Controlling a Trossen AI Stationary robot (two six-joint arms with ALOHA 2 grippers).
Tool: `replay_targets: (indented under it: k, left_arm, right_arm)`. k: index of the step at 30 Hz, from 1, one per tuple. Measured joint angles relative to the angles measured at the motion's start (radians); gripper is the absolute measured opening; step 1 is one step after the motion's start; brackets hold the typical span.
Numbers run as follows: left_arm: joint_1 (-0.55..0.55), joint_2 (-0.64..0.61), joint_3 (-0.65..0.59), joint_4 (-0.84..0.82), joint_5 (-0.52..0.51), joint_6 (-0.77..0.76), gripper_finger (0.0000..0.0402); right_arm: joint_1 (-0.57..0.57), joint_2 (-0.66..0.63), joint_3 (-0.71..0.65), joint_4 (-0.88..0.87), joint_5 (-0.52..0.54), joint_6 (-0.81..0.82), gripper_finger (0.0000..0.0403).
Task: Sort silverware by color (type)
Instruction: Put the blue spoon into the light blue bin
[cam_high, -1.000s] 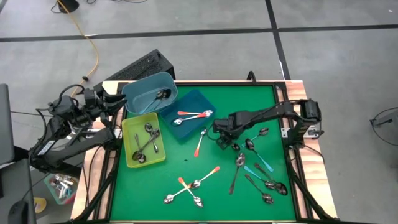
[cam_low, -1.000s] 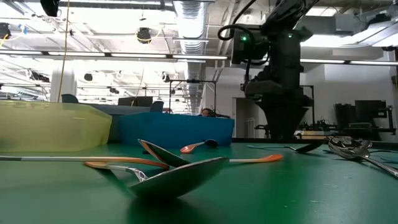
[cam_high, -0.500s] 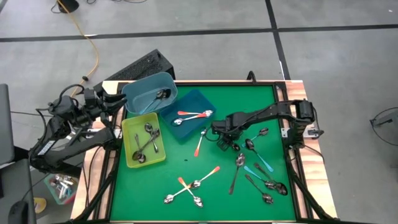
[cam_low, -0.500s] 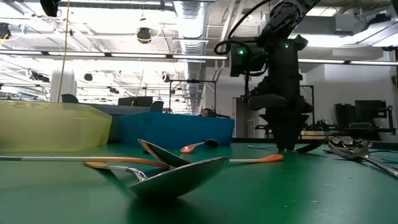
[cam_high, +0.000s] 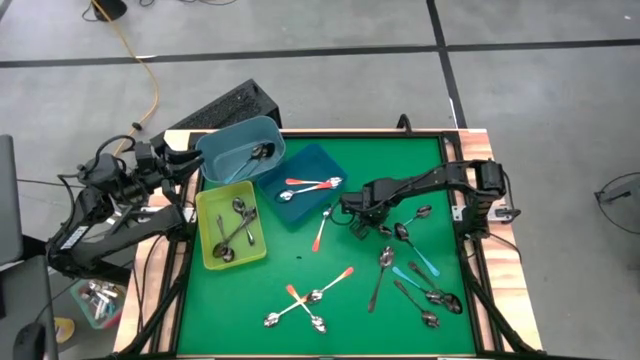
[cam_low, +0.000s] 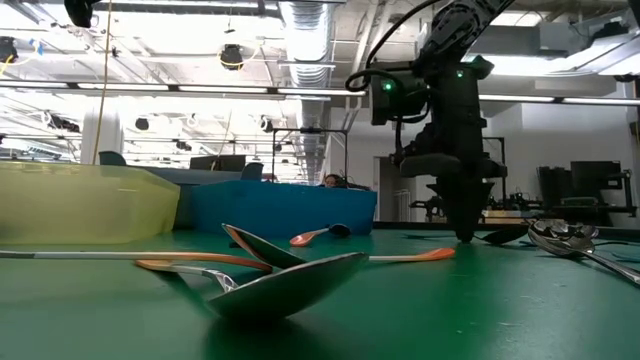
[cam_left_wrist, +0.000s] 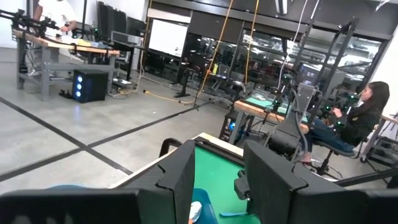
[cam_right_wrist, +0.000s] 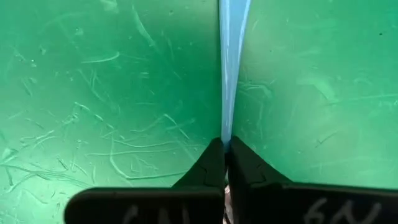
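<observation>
While the left gripper (cam_left_wrist: 214, 180) idles jaws apart, right gripper (cam_right_wrist: 225, 149) jaws pinch a slim teal-handled spoon (cam_right_wrist: 231, 68).

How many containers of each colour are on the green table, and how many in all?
light blue bin: 1
dark blue tray: 1
yellow-green bin: 1
Total: 3
</observation>
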Motion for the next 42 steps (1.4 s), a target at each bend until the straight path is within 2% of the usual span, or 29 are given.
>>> replay_targets:
  k: [9,18,29,35,42]
  left_arm:
    - [0.0,0.0,0.0,0.0,0.0,0.0,0.0122]
    - [0.0,0.0,0.0,0.0,0.0,0.004,0.0122]
    - [0.0,0.0,0.0,0.0,0.0,0.004,0.0122]
    - [0.0,0.0,0.0,0.0,0.0,0.004,0.0122]
    - [0.0,0.0,0.0,0.0,0.0,0.02,0.0122]
  right_arm:
    - [0.008,0.01,0.083,-0.062,-0.001,-0.03,0.0006]
    - [0.029,0.008,0.207,-0.222,0.039,-0.062,0.0001]
    - [0.073,0.006,0.355,-0.229,0.059,-0.139,0.0001]
    - [0.075,0.005,0.441,-0.084,0.063,-0.235,0.0001]
    - [0.05,0.005,0.452,0.335,0.115,-0.364,0.0001]
